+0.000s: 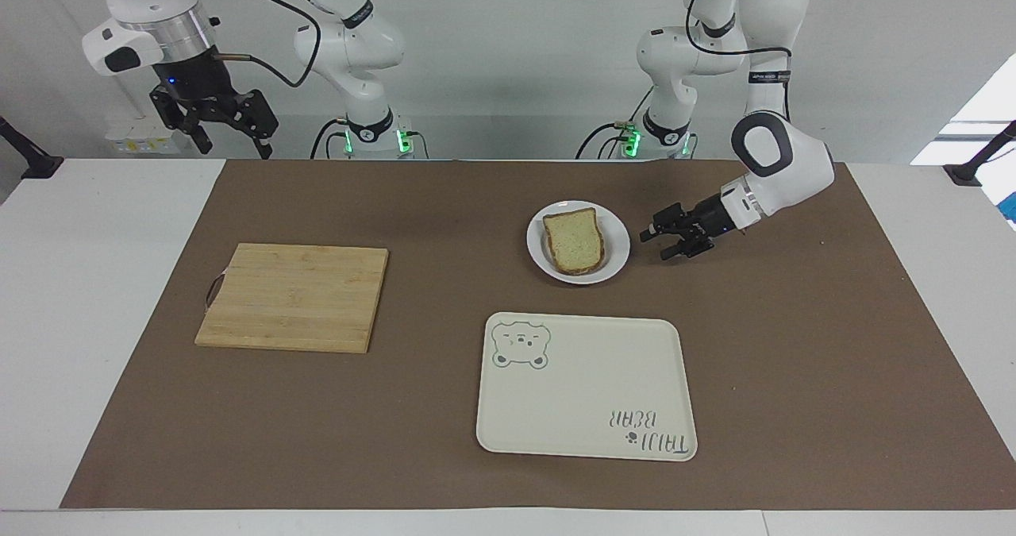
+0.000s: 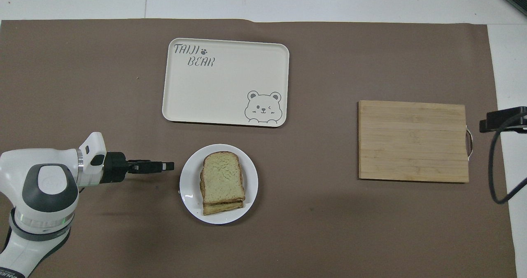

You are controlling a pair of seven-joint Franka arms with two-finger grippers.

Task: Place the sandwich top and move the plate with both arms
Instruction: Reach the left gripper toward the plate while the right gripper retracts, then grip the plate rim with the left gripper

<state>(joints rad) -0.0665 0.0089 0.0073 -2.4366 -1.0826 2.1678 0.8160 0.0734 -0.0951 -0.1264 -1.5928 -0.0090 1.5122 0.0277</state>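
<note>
The sandwich top (image 1: 573,240) lies on a second slice on the plate (image 1: 620,244), a small white round one in the middle of the brown mat. In the overhead view the sandwich top (image 2: 222,177) covers most of the lower slice (image 2: 222,207), and the plate's rim (image 2: 189,184) shows around them. My left gripper (image 1: 660,244) is open and empty, low over the mat, just beside the plate on the left arm's end, apart from its rim; it also shows in the overhead view (image 2: 168,166). My right gripper (image 1: 228,145) is open and empty, held high over the table's edge at the right arm's end.
A cream tray (image 1: 587,397) with a bear drawing lies farther from the robots than the plate, also in the overhead view (image 2: 218,88). A bamboo cutting board (image 1: 294,296) lies toward the right arm's end, also in the overhead view (image 2: 411,141).
</note>
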